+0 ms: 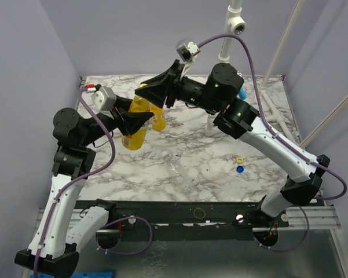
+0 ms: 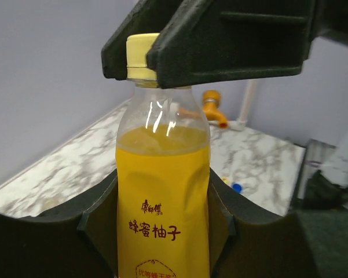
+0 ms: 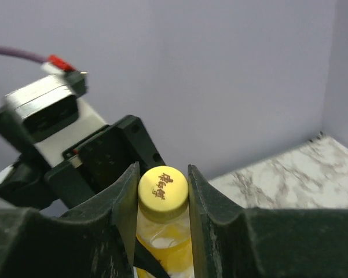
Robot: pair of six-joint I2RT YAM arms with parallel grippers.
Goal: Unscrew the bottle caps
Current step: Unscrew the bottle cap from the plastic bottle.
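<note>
A yellow-orange bottle (image 2: 162, 191) with a yellow label stands upright, its body squeezed between the jaws of my left gripper (image 2: 162, 231). In the top view that bottle (image 1: 134, 138) is at the left middle of the table, with the left gripper (image 1: 140, 120) on it. Its yellow ribbed cap (image 3: 162, 192) sits on the neck, and my right gripper (image 3: 163, 188) is shut on the cap from the side. The cap (image 2: 140, 55) shows half hidden behind the right gripper's dark fingers (image 2: 220, 52). The right gripper (image 1: 155, 92) reaches in level from the right to the bottle's cap.
A second yellow-orange bottle (image 1: 158, 121) stands just behind the held one. A clear bottle (image 1: 179, 169) lies on the marble table (image 1: 220, 185). A loose yellow cap (image 1: 239, 160) and a loose blue cap (image 1: 240, 169) lie to the right. A white post (image 1: 211, 123) stands mid-table.
</note>
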